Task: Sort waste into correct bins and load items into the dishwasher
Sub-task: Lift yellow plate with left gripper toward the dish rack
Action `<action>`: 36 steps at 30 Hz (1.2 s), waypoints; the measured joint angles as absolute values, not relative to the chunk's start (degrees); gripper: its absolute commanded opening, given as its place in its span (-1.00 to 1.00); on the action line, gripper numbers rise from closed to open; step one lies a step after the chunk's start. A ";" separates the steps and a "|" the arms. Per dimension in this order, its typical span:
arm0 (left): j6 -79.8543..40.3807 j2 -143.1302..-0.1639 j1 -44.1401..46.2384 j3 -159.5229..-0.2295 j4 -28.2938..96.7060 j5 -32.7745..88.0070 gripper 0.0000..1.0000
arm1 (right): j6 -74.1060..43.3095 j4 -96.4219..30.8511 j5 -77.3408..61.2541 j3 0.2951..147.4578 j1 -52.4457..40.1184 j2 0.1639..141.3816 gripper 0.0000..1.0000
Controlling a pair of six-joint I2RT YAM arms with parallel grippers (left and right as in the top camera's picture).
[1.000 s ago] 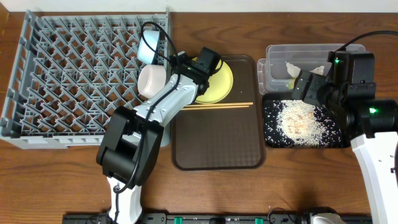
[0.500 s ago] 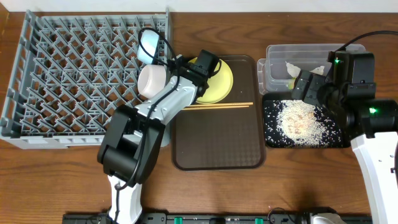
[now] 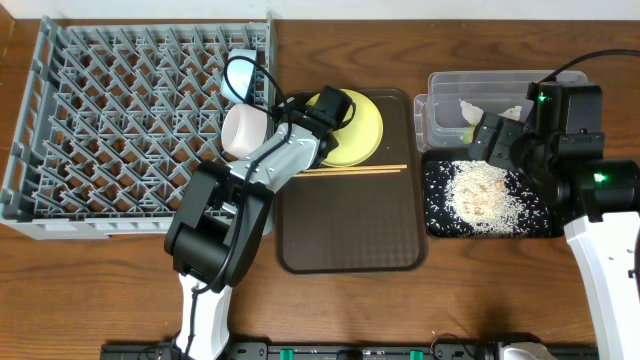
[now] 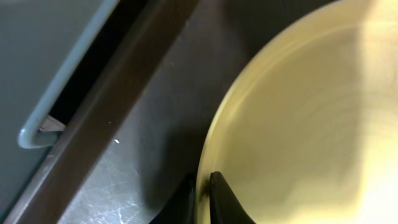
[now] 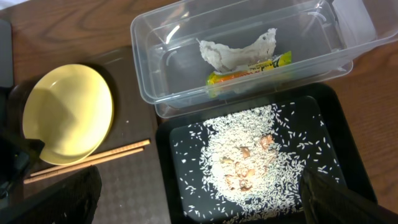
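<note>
Apparently the round yellow-green plate (image 3: 362, 130) is the last dish to be loaded. It lies at the far end of the large brown plastic serving tray (image 3: 350, 235), and the left claw (image 4: 202, 196) is nipped onto its left rim. In the left wrist view one black fingertip sits on each side of the edge with hardly any gap. I cannot tell whether the plate is lifted off the tray.

Just in front of the plate, a pair of thin wooden chopsticks (image 3: 350, 170) lies across the tray.

To the left, the light blue bowl (image 3: 240, 75) and the white bowl (image 3: 243, 130) stand among the pegs at the right edge of the large square grey plastic dish rack (image 3: 110, 120). I judge those two loaded. I cannot make out a cup in any view.

On the other side, the sorting looks done. The crumpled white tissue (image 5: 233, 53) and the orange-and-green snack wrapper (image 5: 249, 67) lie in the clear plastic rectangular tub (image 5: 155, 37). The whitish rice grains (image 5: 242, 155) are spread over the flat black rectangular tray (image 5: 329, 112) beside it.

The right claw (image 3: 490, 142) hangs above the near edge of the tub, its fingers spread wide and empty. The brown wooden surface (image 3: 480, 290) carries all of this.

What remains, as I judge it, is getting the plate into the rack.
</note>
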State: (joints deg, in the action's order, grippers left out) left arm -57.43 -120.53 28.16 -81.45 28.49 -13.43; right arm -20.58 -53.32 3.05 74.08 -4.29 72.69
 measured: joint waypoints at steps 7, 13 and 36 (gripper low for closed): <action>-56.75 -120.42 28.16 -81.45 27.86 -13.34 -0.85 | -20.58 -53.32 3.05 74.08 -4.29 72.69 0.99; -48.88 -119.39 28.16 -81.28 24.95 -12.21 -0.85 | -20.58 -53.32 3.05 74.08 -4.29 72.69 0.99; 16.60 -87.15 28.16 -81.01 26.79 -28.36 -0.85 | -20.58 -53.32 3.05 74.08 -4.29 72.69 0.99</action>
